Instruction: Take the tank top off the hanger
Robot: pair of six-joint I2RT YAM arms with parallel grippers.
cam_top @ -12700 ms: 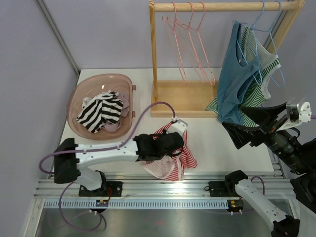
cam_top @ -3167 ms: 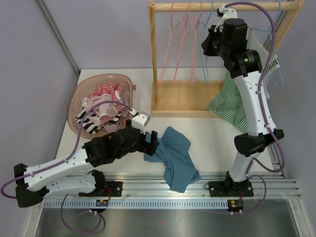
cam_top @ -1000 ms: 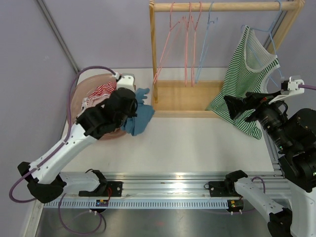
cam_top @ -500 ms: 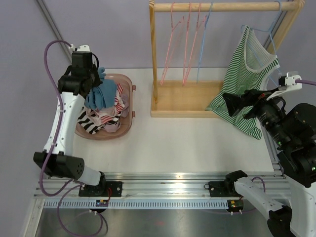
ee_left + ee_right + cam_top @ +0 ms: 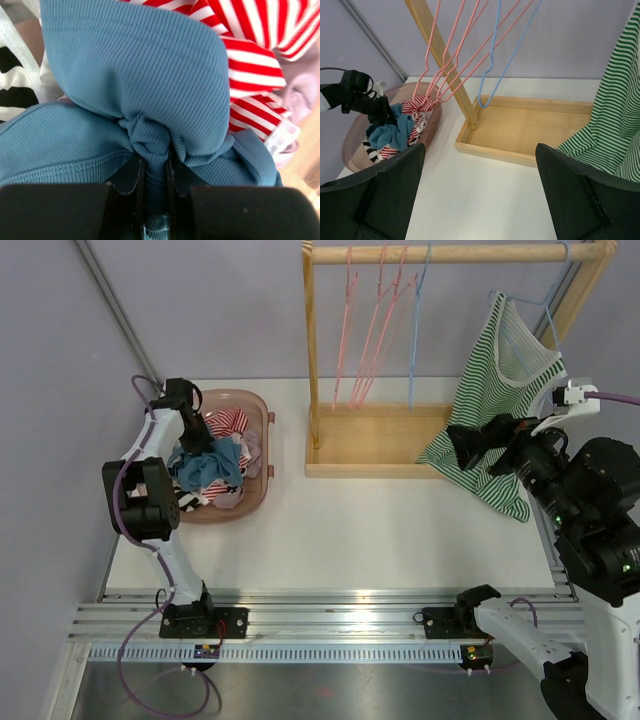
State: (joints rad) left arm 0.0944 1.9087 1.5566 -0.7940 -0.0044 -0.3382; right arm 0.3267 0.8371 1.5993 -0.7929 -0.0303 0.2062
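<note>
1. The blue tank top (image 5: 212,462) is off its hanger and sits bunched in the pink basket (image 5: 262,420) at the left of the table (image 5: 350,530), on top of the other clothes.
2. The left gripper (image 5: 193,443) reaches down into the basket. In its wrist view the fingers (image 5: 55,210) are almost together, pinching a gathered fold of the blue ribbed cloth between them.
3. Touching the blue top are a red-and-white striped garment (image 5: 260,50) and, at the edge of that view, a black-and-white striped one (image 5: 10,75).
4. A green-and-white striped tank top (image 5: 495,410) hangs on a light blue hanger (image 5: 520,298) at the right end of the wooden rack (image 5: 311,340), its hem draped down to the rack's base.
5. The right gripper (image 5: 480,440) hovers high above the table, well in front of the green top, jaws spread wide and holding nothing.
6. Three pink hangers (image 5: 350,330) and one blue hanger (image 5: 412,330) hang bare from the rail at the left.
</note>
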